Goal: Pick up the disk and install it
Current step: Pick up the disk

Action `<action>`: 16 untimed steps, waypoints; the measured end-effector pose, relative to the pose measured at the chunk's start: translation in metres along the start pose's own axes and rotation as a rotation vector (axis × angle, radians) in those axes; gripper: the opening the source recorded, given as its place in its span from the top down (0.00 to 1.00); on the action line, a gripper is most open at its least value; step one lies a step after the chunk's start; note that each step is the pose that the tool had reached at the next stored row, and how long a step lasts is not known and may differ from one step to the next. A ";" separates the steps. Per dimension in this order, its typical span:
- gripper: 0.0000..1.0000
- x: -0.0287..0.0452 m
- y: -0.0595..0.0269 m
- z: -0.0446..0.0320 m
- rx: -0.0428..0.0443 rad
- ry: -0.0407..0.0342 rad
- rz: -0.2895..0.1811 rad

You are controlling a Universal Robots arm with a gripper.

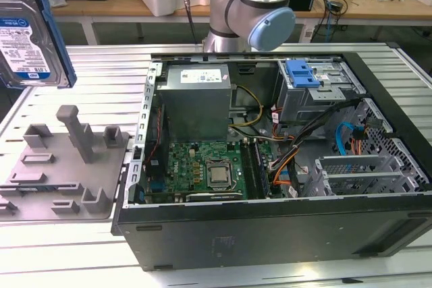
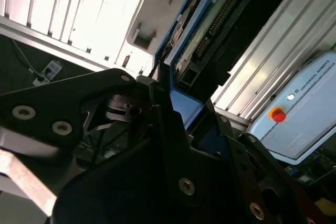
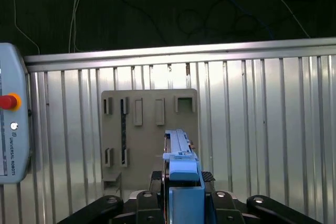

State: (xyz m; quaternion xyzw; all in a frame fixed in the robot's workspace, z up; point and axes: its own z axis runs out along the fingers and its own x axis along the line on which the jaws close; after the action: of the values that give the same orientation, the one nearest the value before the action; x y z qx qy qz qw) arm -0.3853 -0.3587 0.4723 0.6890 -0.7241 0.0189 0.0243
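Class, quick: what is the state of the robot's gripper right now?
Gripper: part open, holding the flat rectangular silver metal disk by its blue plastic bracket.

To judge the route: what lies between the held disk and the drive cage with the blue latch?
In the exterior view, the power supply box stands between the disk and the drive cage.

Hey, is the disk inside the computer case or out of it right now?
Out. The tool grips the disk, to the exterior view's left of the open case.
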 end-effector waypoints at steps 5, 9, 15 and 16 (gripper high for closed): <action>0.63 0.0058 -0.0106 -0.0029 -0.0017 0.0001 0.000; 0.63 0.0124 -0.0214 -0.0052 -0.0033 0.0002 0.000; 0.63 0.0218 -0.0375 -0.0069 -0.0081 0.0004 0.000; 0.63 0.0231 -0.0401 -0.0073 -0.0091 0.0004 0.000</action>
State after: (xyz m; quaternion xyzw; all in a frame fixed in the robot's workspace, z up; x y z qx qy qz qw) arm -0.3463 -0.3833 0.4807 0.6890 -0.7240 0.0158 0.0275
